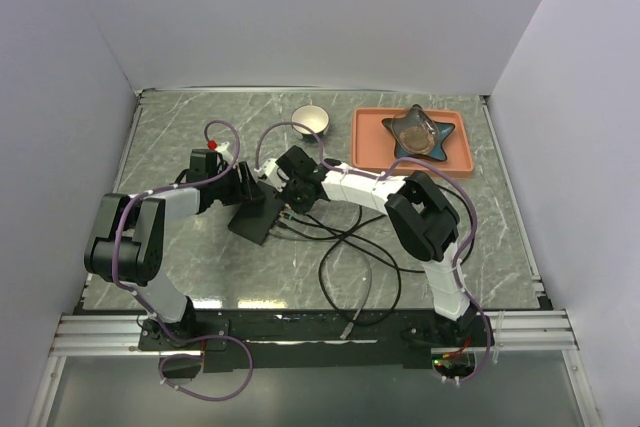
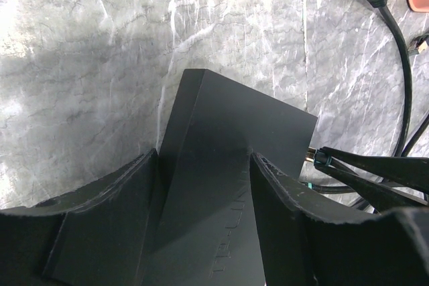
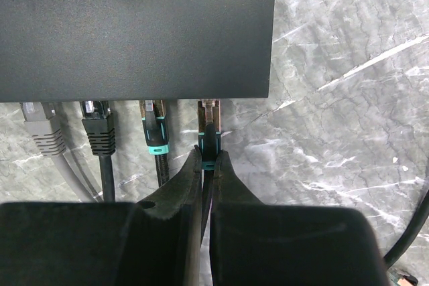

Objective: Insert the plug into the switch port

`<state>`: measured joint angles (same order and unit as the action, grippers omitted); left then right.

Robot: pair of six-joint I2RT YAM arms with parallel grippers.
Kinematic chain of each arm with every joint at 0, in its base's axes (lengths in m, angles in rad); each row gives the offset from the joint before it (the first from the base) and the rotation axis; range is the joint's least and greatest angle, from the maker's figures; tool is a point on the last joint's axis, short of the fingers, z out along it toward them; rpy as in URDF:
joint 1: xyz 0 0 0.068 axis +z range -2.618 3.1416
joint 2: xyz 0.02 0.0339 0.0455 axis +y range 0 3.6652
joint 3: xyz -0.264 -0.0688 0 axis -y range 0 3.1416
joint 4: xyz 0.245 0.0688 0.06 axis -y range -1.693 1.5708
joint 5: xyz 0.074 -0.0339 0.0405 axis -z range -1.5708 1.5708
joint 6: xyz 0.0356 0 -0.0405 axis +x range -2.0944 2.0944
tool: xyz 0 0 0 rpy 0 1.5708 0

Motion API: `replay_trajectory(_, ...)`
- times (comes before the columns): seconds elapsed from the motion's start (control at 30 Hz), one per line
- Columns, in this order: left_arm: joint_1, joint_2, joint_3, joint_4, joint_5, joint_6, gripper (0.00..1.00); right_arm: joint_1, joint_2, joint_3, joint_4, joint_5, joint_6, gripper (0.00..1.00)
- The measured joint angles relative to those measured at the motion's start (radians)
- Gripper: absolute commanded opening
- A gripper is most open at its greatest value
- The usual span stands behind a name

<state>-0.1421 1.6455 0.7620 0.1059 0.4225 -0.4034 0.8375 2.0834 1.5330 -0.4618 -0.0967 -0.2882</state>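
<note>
Black plastic, likely light and stiff, the Ethernet plug (image 3: 210, 125) sits at a port of the TP-Link switch (image 3: 134, 38), its boot clenched in the right end effector (image 3: 208, 160). The left end effector (image 2: 204, 162) straddles the switch body, not yet clamping it.

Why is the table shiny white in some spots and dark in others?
Left wrist view: glare washes out the table at the top, while a shadow darkens it left of the switch. Top view: light is even, with a pale reflection along the table's near edge. Right wrist view: only thin bright streaks.
</note>
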Motion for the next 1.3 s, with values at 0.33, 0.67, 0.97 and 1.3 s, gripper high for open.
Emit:
replay_trajectory(0.33, 0.003, 0.000, -0.005, 0.010, 0.012, 0.004, 0.61, 0.001, 0.000, 0.000, 0.002, -0.001, 0.003, 0.00)
replay_trajectory(0.67, 0.005, 0.000, -0.005, 0.010, 0.020, 0.021, 0.61, 0.007, 0.026, 0.032, -0.005, 0.000, 0.002, 0.00)
replay_trajectory(0.97, 0.008, 0.000, -0.005, 0.009, 0.024, 0.026, 0.58, 0.010, 0.040, 0.051, -0.019, 0.003, 0.002, 0.00)
replay_trajectory(1.3, 0.014, 0.002, -0.005, 0.006, 0.025, 0.045, 0.51, 0.010, 0.040, 0.053, -0.019, 0.003, 0.002, 0.00)
